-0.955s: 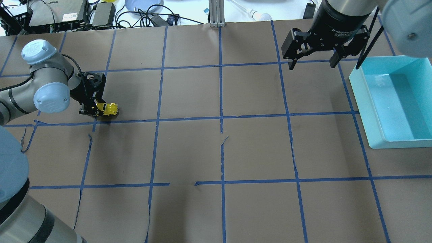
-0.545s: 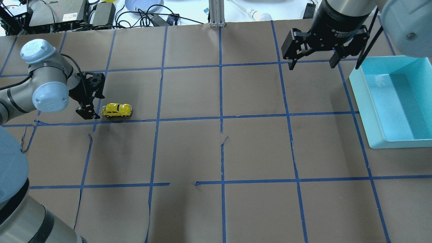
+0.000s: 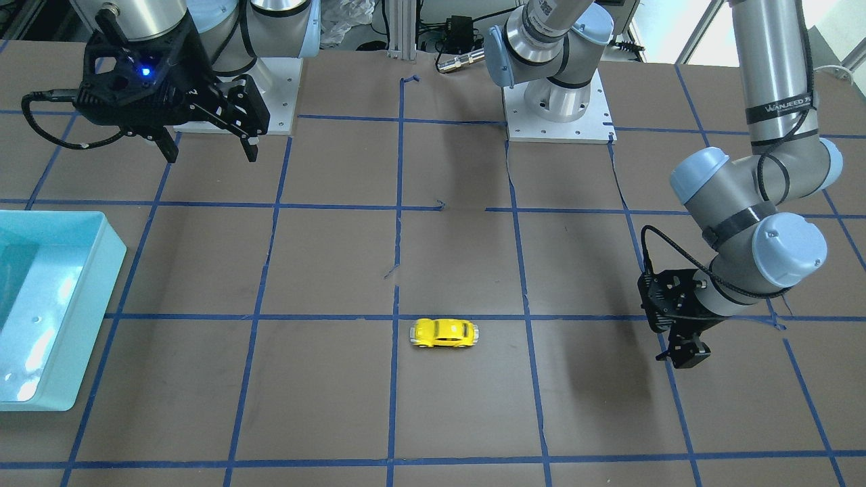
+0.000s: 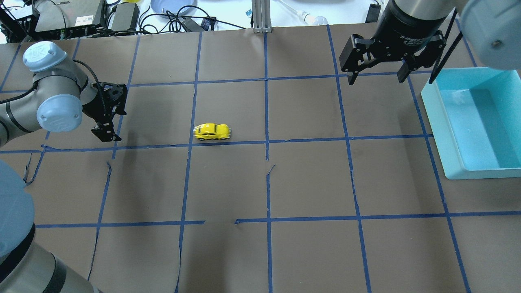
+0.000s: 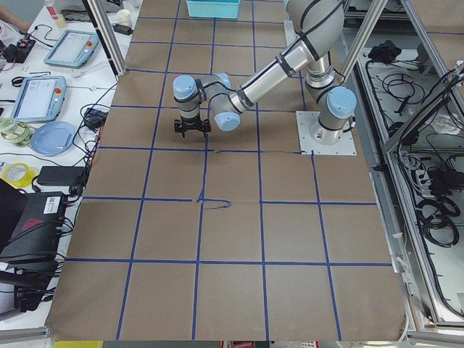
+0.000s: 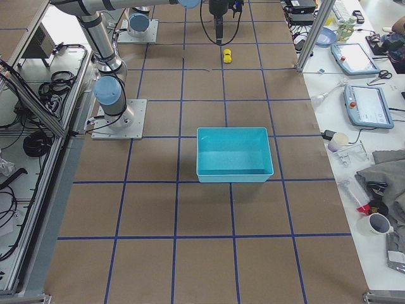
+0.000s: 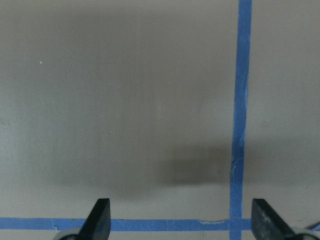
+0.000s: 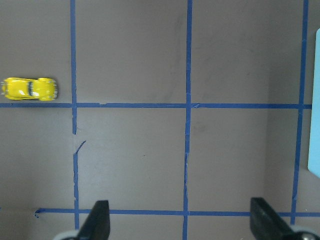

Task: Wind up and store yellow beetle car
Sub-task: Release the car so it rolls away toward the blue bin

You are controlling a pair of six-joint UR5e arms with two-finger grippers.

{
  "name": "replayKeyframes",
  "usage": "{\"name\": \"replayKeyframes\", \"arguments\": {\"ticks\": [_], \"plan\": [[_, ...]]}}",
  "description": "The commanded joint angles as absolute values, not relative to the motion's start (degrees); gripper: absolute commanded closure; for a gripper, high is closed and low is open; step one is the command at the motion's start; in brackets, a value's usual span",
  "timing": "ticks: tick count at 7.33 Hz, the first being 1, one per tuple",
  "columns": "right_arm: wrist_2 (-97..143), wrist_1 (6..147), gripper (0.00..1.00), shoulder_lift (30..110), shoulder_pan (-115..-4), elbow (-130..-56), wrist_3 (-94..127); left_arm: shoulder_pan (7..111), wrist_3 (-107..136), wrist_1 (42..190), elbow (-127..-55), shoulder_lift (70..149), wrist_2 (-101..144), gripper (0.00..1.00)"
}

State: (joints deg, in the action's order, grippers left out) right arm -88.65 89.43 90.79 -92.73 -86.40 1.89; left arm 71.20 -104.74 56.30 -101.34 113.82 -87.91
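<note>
The yellow beetle car (image 4: 212, 132) stands on its wheels on the brown table, free of both grippers, just above a blue tape line left of centre. It also shows in the front view (image 3: 444, 333), the right side view (image 6: 226, 56) and the right wrist view (image 8: 30, 89). My left gripper (image 4: 106, 136) is open and empty, low over the table well to the car's left; its fingertips (image 7: 98, 217) frame bare paper. My right gripper (image 4: 376, 77) is open and empty, high at the back right.
A light-blue bin (image 4: 474, 122) stands at the table's right edge, also in the front view (image 3: 47, 304) and the right side view (image 6: 234, 155). Blue tape lines grid the brown paper. Cables and equipment lie beyond the far edge.
My left gripper let go of the car and lifted a little. The car has rolled to the right along the tape line, from beside the fingers to near the table's middle. The right arm is still.
</note>
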Motion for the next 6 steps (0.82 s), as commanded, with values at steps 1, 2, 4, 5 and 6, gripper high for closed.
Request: {"name": "replayKeyframes", "arguments": {"ticks": [1, 2, 4, 5, 6], "plan": [[-88.68, 89.30, 0.00, 90.79, -92.72, -86.40, 2.02, 76.44, -94.19, 59.58, -101.08, 109.62, -87.98, 0.01], [-88.68, 89.21, 0.00, 90.79, -92.72, -86.40, 2.02, 79.68, -88.56, 61.42, -100.64, 107.69, -88.07, 0.01], [-88.68, 89.30, 0.00, 90.79, -92.72, -86.40, 1.93, 85.58, -71.03, 67.39, -96.96, 103.47, -88.41, 0.01], [-88.86, 88.69, 0.00, 90.79, -92.72, -86.40, 1.93, 87.87, -62.05, 67.85, -95.99, 101.97, -88.50, 0.01], [-88.68, 88.59, 0.00, 90.79, -92.72, -86.40, 1.93, 89.02, -57.53, 68.11, -95.98, 100.56, -88.59, 0.01]]}}
